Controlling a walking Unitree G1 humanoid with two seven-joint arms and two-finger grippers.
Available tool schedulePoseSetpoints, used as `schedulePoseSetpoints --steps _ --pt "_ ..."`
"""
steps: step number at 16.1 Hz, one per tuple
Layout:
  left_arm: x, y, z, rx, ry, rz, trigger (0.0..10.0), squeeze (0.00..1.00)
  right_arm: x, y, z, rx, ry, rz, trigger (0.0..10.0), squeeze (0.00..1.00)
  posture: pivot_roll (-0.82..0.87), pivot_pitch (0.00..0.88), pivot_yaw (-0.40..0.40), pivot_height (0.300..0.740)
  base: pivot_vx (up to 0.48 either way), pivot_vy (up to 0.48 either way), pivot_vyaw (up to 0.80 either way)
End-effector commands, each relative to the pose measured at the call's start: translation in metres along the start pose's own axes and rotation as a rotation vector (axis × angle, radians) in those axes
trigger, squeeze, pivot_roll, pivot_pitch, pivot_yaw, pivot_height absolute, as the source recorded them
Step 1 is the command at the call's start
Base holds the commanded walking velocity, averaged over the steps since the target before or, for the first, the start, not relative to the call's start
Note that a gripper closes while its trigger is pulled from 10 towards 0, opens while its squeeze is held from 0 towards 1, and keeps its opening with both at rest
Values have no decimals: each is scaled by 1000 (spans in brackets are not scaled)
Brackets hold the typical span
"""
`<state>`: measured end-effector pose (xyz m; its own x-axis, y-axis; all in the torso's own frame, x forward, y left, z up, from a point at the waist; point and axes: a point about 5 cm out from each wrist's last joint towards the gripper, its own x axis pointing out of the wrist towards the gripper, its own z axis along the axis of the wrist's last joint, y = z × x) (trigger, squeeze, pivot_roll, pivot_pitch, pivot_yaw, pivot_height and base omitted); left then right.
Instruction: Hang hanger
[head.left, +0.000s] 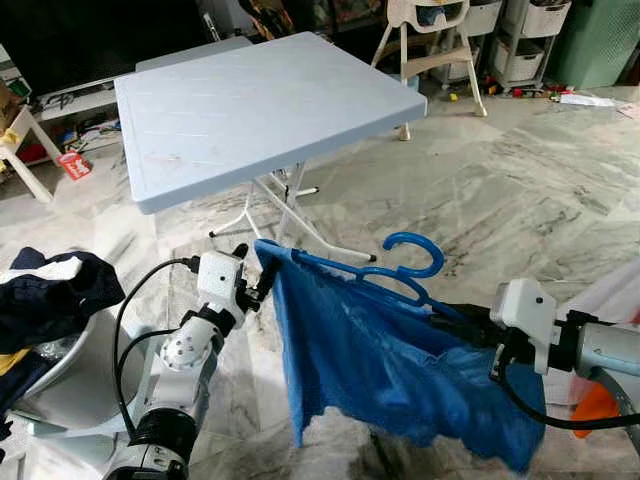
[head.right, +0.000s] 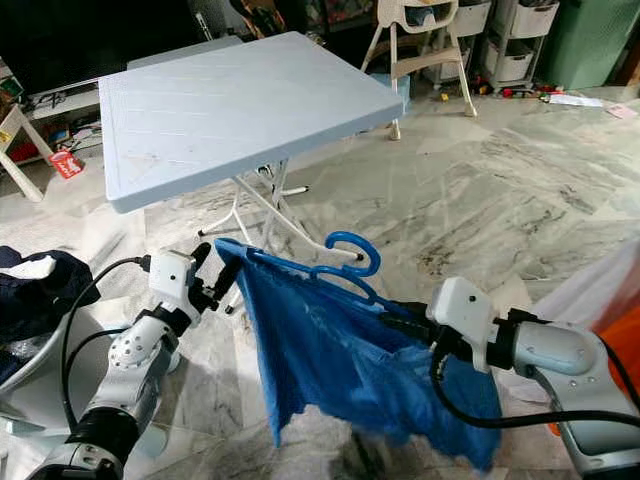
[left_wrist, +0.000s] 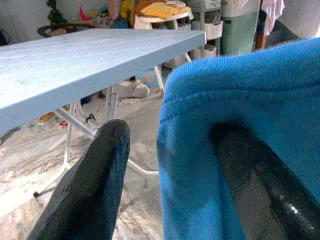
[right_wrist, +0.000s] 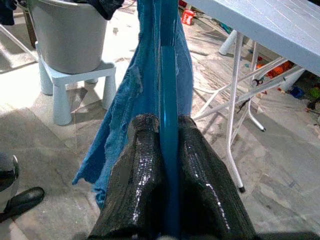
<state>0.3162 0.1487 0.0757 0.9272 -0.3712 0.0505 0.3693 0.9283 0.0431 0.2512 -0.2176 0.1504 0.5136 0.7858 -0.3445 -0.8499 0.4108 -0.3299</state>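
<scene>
A blue hanger (head.left: 412, 262) carries a blue cloth (head.left: 380, 370) that hangs below it, in front of me at waist height. My right gripper (right_wrist: 169, 150) is shut on the hanger's bar (right_wrist: 167, 75), with both black fingers (right_wrist: 142, 175) pressed against it. My left gripper (head.left: 262, 275) is at the cloth's upper left corner. It is open: one finger (left_wrist: 95, 185) stands free of the cloth's hem (left_wrist: 172, 100), and the other finger (left_wrist: 260, 185) is in front of the cloth.
A light blue folding table (head.left: 250, 100) stands just beyond the hanger. At my left, a grey bucket (right_wrist: 70, 35) with dark clothes (head.left: 50, 290) rests on a white stool (right_wrist: 75, 80). A high chair (head.left: 430, 40) and storage shelves stand at the back.
</scene>
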Motion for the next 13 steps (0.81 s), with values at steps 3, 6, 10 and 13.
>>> schedulePoseSetpoints --steps 3,6,10,13 --pt "4 0 -3 -9 16 24 10000 1000 2 3 16 -27 -61 40 10000 0 -180 26 125 740 0 0 0" --pt "8 -2 -5 -29 36 30 10000 1000 -1 6 18 -7 -63 72 10000 0 -189 28 125 740 0 0 0" --pt "15 -10 -4 -94 41 -20 0 0 0 19 13 42 -54 118 10000 0 -195 35 125 740 0 0 0" --pt "12 -20 -11 -131 60 -78 0 0 3 28 10 82 -59 143 10000 0 -193 38 128 740 0 0 0"
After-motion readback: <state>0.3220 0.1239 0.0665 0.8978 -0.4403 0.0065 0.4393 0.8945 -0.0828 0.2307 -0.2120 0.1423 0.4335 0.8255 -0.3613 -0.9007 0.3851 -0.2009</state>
